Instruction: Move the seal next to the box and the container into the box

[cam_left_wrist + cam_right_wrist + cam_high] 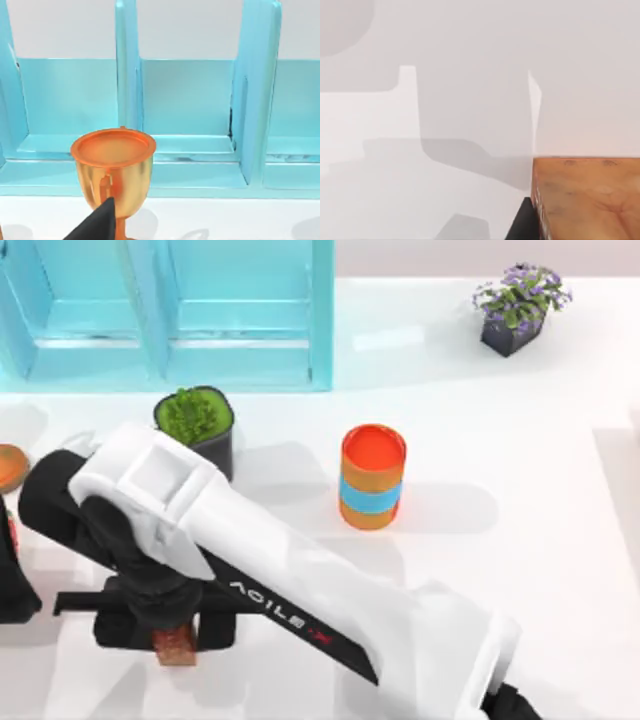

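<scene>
Near the table's left front, right gripper fingers closed around the seal

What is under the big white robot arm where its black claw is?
Under the right gripper sits the seal, a small reddish-brown block on the white table. Only its lower end pokes out; the gripper covers the rest, so whether the fingers grip it cannot be seen.

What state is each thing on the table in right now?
Reddish-brown blocky seal: between the right gripper's black fingers.
Orange cylinder with a blue band: upright, open-topped, standing free.
Orange-gold goblet: upright, before the turquoise box.
Green plant pot: upright.
Purple-flowered pot: upright.
</scene>
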Controlling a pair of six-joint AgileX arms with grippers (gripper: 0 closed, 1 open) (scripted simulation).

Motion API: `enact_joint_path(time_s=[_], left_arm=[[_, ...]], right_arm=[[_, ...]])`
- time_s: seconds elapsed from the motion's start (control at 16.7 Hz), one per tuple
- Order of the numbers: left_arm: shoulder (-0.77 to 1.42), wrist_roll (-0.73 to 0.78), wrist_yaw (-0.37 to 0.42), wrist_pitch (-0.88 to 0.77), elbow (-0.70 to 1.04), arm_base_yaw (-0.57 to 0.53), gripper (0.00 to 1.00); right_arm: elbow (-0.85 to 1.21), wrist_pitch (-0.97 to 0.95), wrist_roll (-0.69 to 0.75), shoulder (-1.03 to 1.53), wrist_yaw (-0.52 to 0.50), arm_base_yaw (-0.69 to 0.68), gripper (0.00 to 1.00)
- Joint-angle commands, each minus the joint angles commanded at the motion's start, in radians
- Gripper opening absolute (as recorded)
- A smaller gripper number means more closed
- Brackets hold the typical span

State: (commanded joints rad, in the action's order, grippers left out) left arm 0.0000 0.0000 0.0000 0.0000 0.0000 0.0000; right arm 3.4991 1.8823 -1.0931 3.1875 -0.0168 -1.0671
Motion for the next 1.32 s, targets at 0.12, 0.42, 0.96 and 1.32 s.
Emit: enact_joint_path(time_s=[0.12, 0.42, 0.96, 1.32], left_arm=[[0.000, 0.000, 0.000, 0.000, 0.000, 0.000, 1.00], [0.000, 0.000, 0.000, 0.000, 0.000, 0.000, 1.00], [0.000, 0.000, 0.000, 0.000, 0.000, 0.000, 1.00], [0.000, 0.000, 0.000, 0.000, 0.000, 0.000, 1.00]], right_arm=[[0.000, 0.000, 0.000, 0.000, 0.000, 0.000, 0.00], [-0.004, -0.055, -0.001, -0.006, 0.009, -0.011, 0.00], [-0.384, -0.189, 0.030, -0.258, 0.013, 0.010, 0.00], [-0.868, -0.356, 0.062, -0.574, 0.018, 0.044, 0.00]])
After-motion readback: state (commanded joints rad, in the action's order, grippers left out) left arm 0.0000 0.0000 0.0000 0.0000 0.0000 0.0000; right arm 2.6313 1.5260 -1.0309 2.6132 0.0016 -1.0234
